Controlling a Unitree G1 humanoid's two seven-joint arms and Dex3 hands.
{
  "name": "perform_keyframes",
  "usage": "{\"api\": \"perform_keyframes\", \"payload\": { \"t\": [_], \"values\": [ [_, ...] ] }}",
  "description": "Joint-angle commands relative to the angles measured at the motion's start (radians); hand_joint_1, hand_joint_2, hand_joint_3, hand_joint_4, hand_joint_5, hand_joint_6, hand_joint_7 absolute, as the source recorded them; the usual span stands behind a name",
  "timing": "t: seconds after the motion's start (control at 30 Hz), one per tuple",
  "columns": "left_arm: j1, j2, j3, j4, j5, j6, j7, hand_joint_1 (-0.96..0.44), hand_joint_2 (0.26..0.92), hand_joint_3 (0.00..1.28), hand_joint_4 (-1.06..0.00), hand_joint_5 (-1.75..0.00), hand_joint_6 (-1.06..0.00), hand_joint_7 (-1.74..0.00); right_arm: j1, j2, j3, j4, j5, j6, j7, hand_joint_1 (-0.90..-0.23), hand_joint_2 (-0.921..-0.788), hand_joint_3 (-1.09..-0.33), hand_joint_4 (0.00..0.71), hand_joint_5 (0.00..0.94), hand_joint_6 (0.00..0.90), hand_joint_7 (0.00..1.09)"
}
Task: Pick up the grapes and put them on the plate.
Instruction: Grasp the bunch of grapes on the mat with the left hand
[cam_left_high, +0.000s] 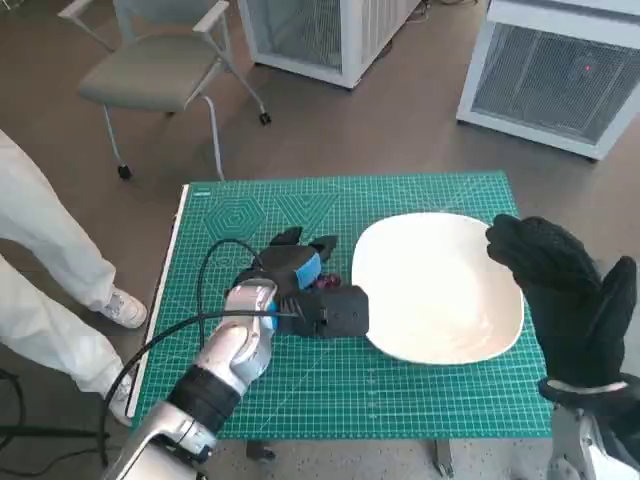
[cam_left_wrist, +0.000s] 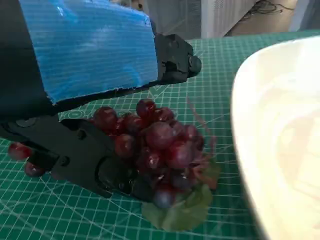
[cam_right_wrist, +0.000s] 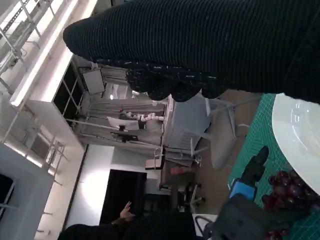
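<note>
A bunch of dark red grapes (cam_left_wrist: 160, 145) with a green leaf (cam_left_wrist: 180, 212) lies on the green cutting mat (cam_left_high: 340, 385), just left of the white plate (cam_left_high: 437, 285). My left hand (cam_left_high: 298, 272) is low over the bunch (cam_left_high: 330, 285). Its fingers (cam_left_wrist: 85, 160) straddle the grapes: one touches the near side, while the others (cam_left_wrist: 175, 60) stand apart beyond it. My gloved right hand (cam_left_high: 570, 290) hovers above the plate's right rim and holds nothing. The right wrist view shows the grapes (cam_right_wrist: 287, 187), the left hand (cam_right_wrist: 245, 192) and the plate (cam_right_wrist: 300, 125).
A black cable (cam_left_high: 205, 290) loops over the mat beside my left forearm. A person's white-clad legs (cam_left_high: 50, 260) stand left of the table. A chair (cam_left_high: 165, 70) and two white cabinets (cam_left_high: 320, 30) (cam_left_high: 560, 75) stand behind it.
</note>
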Motion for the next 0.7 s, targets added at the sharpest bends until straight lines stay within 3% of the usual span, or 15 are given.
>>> {"api": "perform_keyframes", "payload": {
  "t": [0.03, 0.7],
  "values": [
    [-0.044, -0.015, -0.012, 0.059, -0.011, -0.028, 0.033, -0.2, 0.719, 0.0, 0.0, 0.0, -0.2, 0.0, 0.015, 0.001, 0.0, 0.012, 0.002, 0.011, 0.003, -0.336, -0.921, -0.619, 0.404, 0.87, 0.219, 1.02],
    [-0.131, -0.073, -0.031, 0.333, -0.044, -0.058, 0.051, -0.25, 0.725, 0.0, 0.0, 0.0, -0.19, 0.0, 0.016, 0.002, -0.002, 0.016, -0.001, 0.006, 0.002, -0.334, -0.921, -0.62, 0.402, 0.873, 0.217, 1.02]
  ]
}}
